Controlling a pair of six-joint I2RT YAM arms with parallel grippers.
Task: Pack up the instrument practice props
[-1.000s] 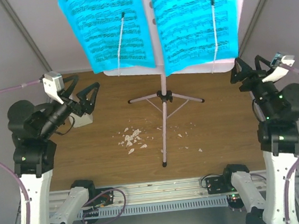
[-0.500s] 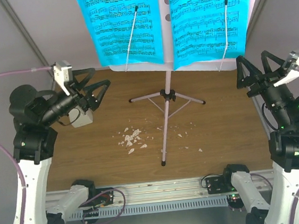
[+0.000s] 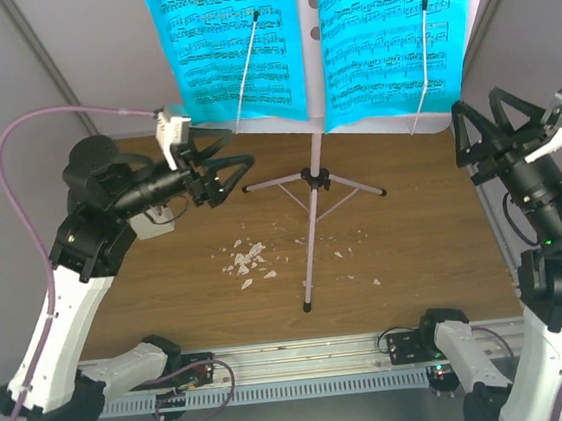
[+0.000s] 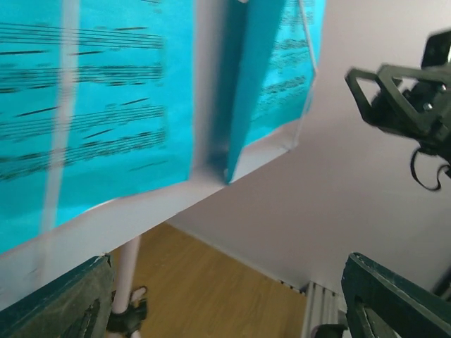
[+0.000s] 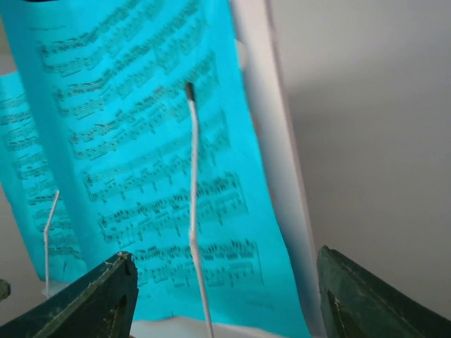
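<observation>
Our left gripper [image 3: 238, 180] is spread wide and holds nothing. It hangs above the table [image 3: 424, 236], just under the lower left corner of the music stand [image 3: 308, 230] plate, with its fingers pointing right towards the pole. From our left wrist, the plate's ledge and the cyan sheet-music pages [image 4: 91, 105] fill the view above and ahead of the two fingers [image 4: 60, 306], close but not touching. The right gripper shows across the gap at upper right.

Our right gripper [image 3: 477, 101] is partly open and empty. It sits raised just beside the right edge of the plate, near the bottom corner of the right page [image 3: 388, 33] and apart from it. From that wrist the page stands between the two fingers, farther off, with a thin retaining wire [image 5: 194, 211] lying down its face.

The metronome [image 3: 150, 227] stands on the table behind our left arm, partly hidden by it. White crumbs [image 3: 248, 261] lie left of the stand's near leg.
</observation>
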